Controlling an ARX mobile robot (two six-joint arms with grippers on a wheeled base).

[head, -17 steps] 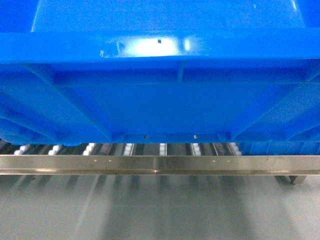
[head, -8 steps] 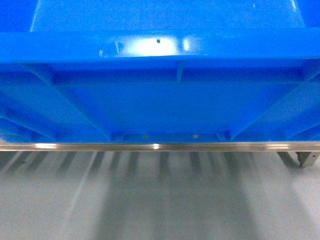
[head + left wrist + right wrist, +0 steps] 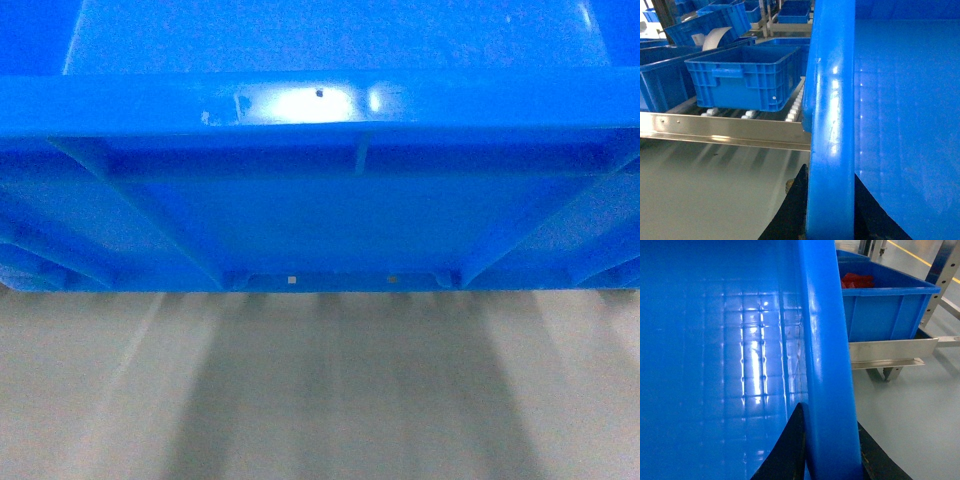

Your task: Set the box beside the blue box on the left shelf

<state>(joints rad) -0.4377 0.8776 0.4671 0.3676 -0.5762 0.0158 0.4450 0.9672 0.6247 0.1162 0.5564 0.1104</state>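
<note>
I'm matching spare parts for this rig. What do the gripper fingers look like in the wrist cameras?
Little shows. The left gripper has plain black fingers, wedge-shaped, widening toward the camera. The right gripper looks the same, with black tapering fingers. No cables, markings or arm links are visible.

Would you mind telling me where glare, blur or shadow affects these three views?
Head view: a white glare patch sits on the box rim, and the floor below is streaked with soft dark shadow bands. Left wrist view: highlights run down the rim, the shelf rail gleams, and the far crates are soft. Right wrist view: a grid of bright reflections covers the box's inner wall.
</note>
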